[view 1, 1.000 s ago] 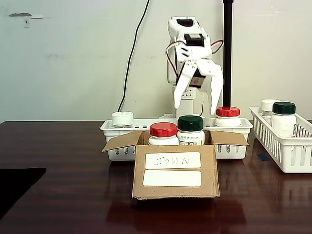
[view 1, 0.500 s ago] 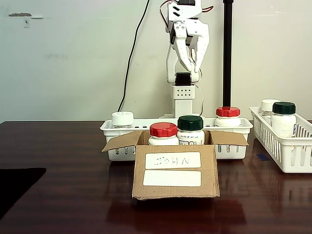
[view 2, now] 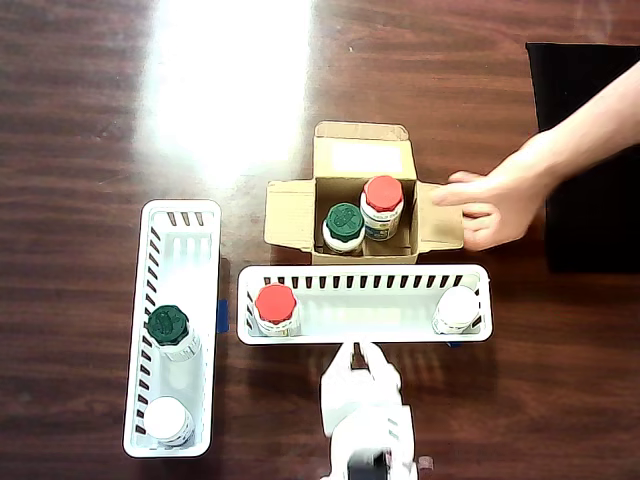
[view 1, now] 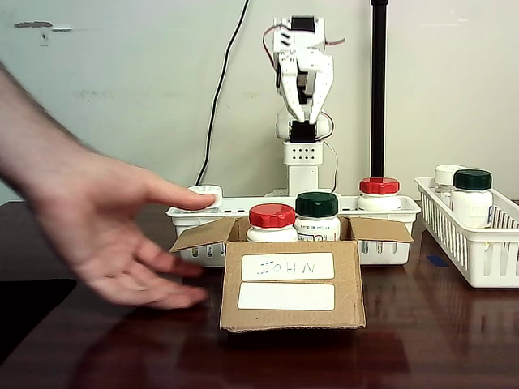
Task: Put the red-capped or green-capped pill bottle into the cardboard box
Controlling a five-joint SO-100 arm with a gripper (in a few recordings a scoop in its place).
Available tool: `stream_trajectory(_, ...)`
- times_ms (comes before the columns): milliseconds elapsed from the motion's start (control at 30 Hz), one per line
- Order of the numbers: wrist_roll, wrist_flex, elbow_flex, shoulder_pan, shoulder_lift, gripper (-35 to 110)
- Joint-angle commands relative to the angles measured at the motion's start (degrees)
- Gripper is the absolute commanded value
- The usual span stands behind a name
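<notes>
Two bottles stand in the cardboard box (view 2: pixel 340 165); a person's hand (view 2: pixel 495 205) reaches its flap. The gripper (view 2: pixel 360 352), jaws nearly closed and empty, should wait clear.

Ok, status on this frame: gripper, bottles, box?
Gripper raised behind the basket, empty. Red-capped bottle and green-capped bottle inside cardboard box. Person's hand at its flap.
</notes>
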Motion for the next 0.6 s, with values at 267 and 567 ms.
stream_trajectory(267,0.09,0.00,12.22,1.58,14.33,1)
stream_trajectory(567,-0.97,-10.20,24.35,-2.46,14.41,1)
